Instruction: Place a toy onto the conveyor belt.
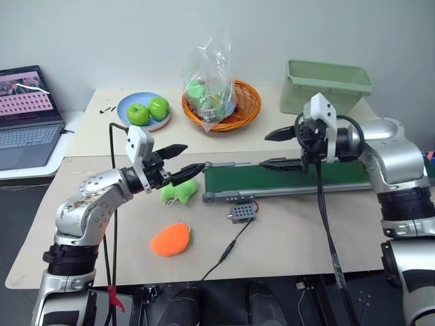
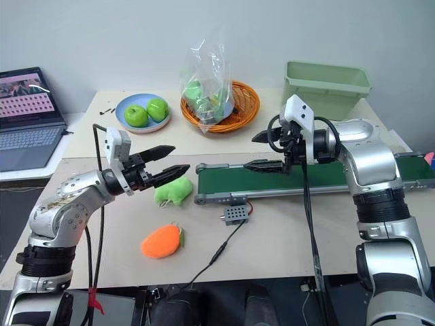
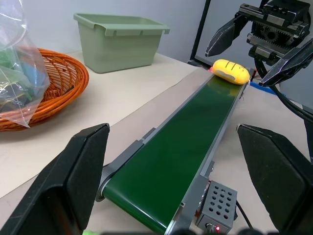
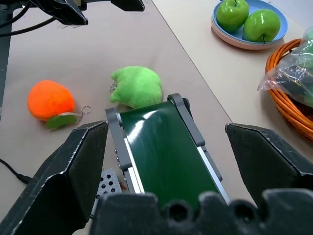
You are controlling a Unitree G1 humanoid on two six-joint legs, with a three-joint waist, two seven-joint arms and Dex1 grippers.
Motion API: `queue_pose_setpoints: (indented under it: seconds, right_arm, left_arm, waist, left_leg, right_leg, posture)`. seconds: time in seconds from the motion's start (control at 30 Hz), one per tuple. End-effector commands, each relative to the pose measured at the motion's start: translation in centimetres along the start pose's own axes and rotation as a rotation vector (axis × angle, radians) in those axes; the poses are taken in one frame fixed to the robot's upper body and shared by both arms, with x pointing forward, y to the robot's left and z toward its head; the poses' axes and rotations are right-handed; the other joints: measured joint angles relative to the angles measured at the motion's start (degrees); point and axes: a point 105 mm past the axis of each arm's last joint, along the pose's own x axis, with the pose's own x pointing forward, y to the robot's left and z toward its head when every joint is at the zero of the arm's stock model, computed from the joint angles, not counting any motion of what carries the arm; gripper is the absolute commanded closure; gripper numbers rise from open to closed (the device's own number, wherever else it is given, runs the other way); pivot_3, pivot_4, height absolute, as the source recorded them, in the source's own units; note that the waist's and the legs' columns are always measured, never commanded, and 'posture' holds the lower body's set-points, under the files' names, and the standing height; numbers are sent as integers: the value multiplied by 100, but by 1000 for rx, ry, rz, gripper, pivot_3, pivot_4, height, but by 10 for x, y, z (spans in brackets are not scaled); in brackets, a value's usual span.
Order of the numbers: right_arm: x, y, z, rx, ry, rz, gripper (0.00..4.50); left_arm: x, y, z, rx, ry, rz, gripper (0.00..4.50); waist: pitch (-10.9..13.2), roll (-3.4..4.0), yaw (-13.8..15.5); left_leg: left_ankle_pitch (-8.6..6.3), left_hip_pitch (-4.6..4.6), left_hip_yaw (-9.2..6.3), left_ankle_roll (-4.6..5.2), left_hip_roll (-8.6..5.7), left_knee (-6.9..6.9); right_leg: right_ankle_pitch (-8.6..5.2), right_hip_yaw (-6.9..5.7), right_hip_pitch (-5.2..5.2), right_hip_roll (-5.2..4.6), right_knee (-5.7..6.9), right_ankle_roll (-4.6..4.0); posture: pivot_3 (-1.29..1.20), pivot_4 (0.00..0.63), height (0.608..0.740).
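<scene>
1. Two grippers hang empty over the worktop point(image 1: 285, 231), fingers wide: your left gripper point(image 1: 182, 161) by the belt's near end, your right gripper point(image 1: 282, 149) above the belt point(image 1: 299, 178).
2. The toy point(image 3: 231, 71) already lies on the belt, toward its far end, just beyond the right gripper, so the placing looks done.
3. The green plush point(image 1: 179, 191) sits just off the belt's end roller; the orange plush point(image 1: 170, 240) lies nearer you. Neither is the target.
4. Keep both arms clear of the belt so nothing knocks the toy off.
</scene>
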Motion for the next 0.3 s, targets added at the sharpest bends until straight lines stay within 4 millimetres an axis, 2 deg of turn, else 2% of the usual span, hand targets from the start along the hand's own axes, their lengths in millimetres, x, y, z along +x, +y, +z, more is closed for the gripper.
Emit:
queue_pose_setpoints:
  seconds: [0.03,0.3]
  right_arm:
    - [-6,-1,13,-49,-34,-19,0]
    - [-3,-1,12,-44,-34,-13,0]
  left_arm:
    - [2,0,13,27,-22,-4,53]
    - [0,1,9,20,5,24,53]
  waist:
    - [0,0,2]
    - [0,0,-2]
  left_leg:
    - [0,0,0,0,0,0]
    - [0,0,0,0,0,0]
  right_leg:
    - [0,0,0,0,0,0]
    - [0,0,0,0,0,0]
  posture:
    - [0,150,740]
    - [0,150,740]
